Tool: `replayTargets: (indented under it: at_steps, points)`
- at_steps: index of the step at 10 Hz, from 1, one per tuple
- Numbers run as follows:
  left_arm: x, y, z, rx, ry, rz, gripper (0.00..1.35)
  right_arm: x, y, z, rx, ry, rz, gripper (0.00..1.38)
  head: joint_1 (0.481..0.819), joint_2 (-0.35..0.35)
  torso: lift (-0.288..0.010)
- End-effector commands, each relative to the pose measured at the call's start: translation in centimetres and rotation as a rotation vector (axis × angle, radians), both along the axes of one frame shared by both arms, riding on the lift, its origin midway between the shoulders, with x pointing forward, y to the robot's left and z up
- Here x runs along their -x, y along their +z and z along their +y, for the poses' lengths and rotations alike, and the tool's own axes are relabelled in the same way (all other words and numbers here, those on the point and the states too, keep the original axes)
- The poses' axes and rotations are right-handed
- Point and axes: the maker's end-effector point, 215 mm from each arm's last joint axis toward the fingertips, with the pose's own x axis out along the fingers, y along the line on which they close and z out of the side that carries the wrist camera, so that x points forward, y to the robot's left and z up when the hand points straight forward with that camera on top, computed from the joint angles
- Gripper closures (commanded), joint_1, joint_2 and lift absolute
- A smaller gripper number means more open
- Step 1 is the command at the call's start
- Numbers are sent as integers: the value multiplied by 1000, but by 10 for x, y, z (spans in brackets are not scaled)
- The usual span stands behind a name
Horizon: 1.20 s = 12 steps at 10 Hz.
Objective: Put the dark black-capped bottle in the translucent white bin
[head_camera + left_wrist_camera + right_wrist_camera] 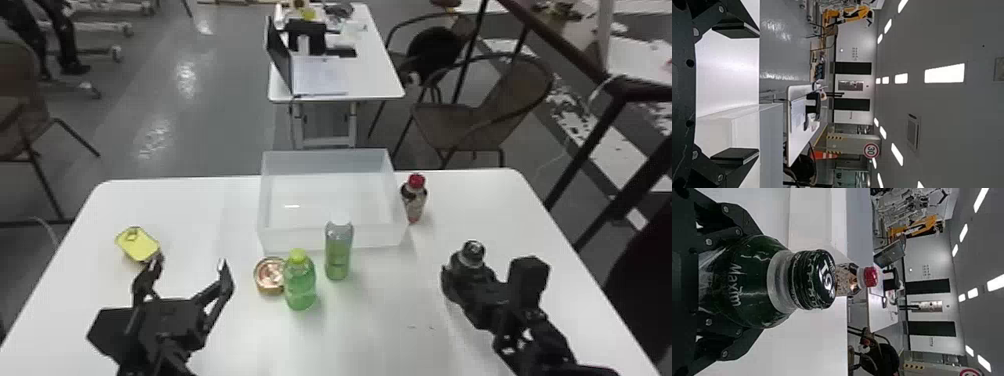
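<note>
The dark black-capped bottle point(472, 252) is on the right side of the table, with my right gripper point(465, 272) shut around its body. In the right wrist view the dark green bottle point(756, 305) lies between the jaws of my right gripper point(752, 282), its black cap pointing away from the wrist. The translucent white bin point(330, 239) stands at the table's back middle, left of and beyond the bottle. My left gripper point(189, 265) is open above the table's left side; in its wrist view the left gripper point(756, 93) has nothing between its fingers.
A red-capped bottle point(414, 200) stands beside the bin's right wall. In front of the bin are a grey-green bottle point(338, 252), a green bottle point(300, 285) and a round can point(269, 275). A yellow tin point(137, 244) lies at the left of the table point(380, 330).
</note>
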Motion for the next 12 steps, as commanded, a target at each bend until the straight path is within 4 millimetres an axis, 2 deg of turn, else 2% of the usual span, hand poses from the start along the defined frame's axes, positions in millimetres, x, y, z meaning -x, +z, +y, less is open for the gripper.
replayTargets:
  at_steps: [1,3,5,6,8,11,12]
  points:
    - [0,-1,0,0,0,3,229,-13,46,7,-13,9,-64,611,695,-23,-14]
    - [-1,-2,-2,1,-3,4,229,-46,108,17,-56,8,-171,611,695,-13,-14]
    - [-3,-1,-4,1,-8,3,229,-78,136,21,-93,-3,-238,611,695,-5,-14]
    - [-3,-2,-5,2,-9,4,229,-94,137,27,-95,4,-248,611,695,-3,-14]
    - [-5,-1,-7,1,-12,1,229,-119,136,62,-90,61,-251,611,695,8,-14]
    - [-7,-1,-7,1,-15,1,229,-135,131,107,-128,105,-245,611,695,50,-14]
    - [-8,0,-8,0,-20,0,229,-139,127,117,-130,118,-237,611,695,66,-14]
